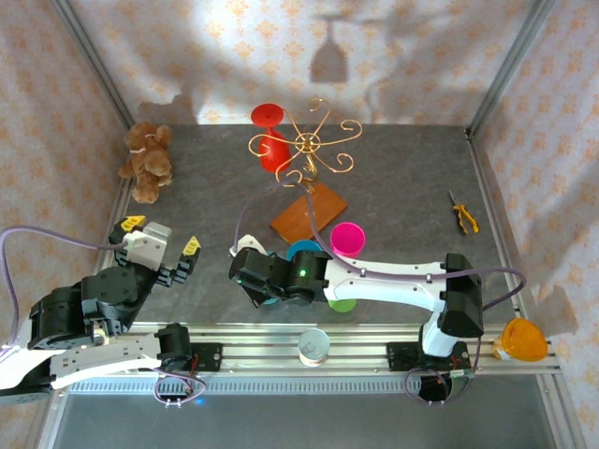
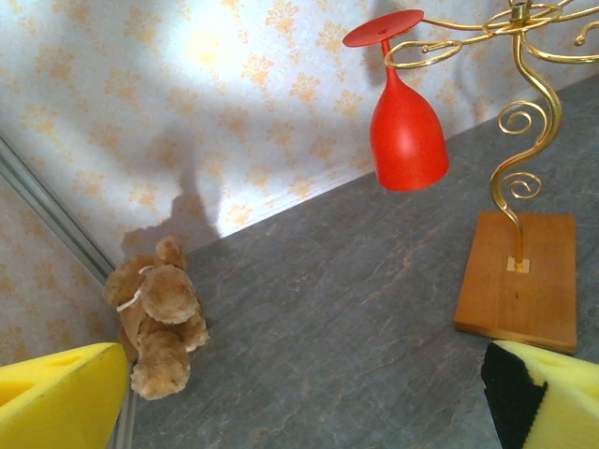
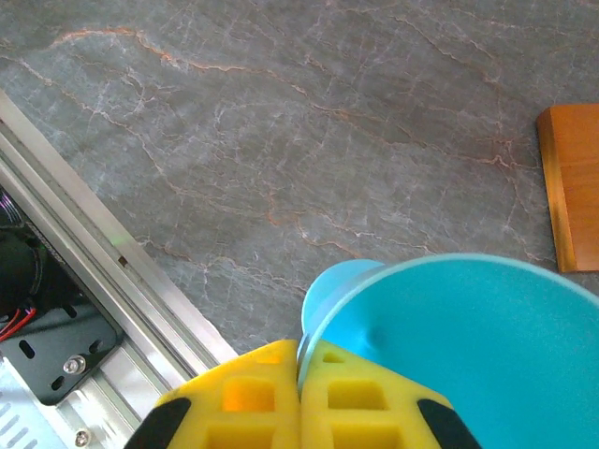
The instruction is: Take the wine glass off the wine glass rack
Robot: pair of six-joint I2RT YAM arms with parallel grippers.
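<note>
The top view looks down on the whole grey worktop [image 1: 402, 187]. From up there the wine glass rack [image 1: 307, 143] stands near the far wall. The red wine glass [image 1: 271, 140] hangs on its left side. A pink cup [image 1: 347, 238], a green cup [image 1: 342, 305] and yellow pliers [image 1: 462, 215] can also be seen from there.

The left wrist view looks at the rack from the side. Here the glass [image 2: 405, 131] hangs upside down. Its flat foot rests on a curly gold arm and its bowl points down, up off the worktop. The square wooden base [image 2: 519, 290] is smooth and orange-brown. A fuzzy brown teddy bear [image 2: 159, 313] lies by the wall.

The right wrist view looks down at a slant. It shows the stone-like worktop with thin cracks, a metal rail [image 3: 103, 281] and a shiny blue cup [image 3: 468, 346].

The left arm is folded up close to its own corner, and its wrist points toward the rack. The left fingers [image 2: 56, 398] are spread wide apart and hold nothing. Their pads are yellow foam.

The right arm lies stretched out low, reaching sideways to the left. The right fingers [image 3: 253, 393] are pressed tight together. The blue cup sits right at their tips, and I cannot tell if they touch it.
</note>
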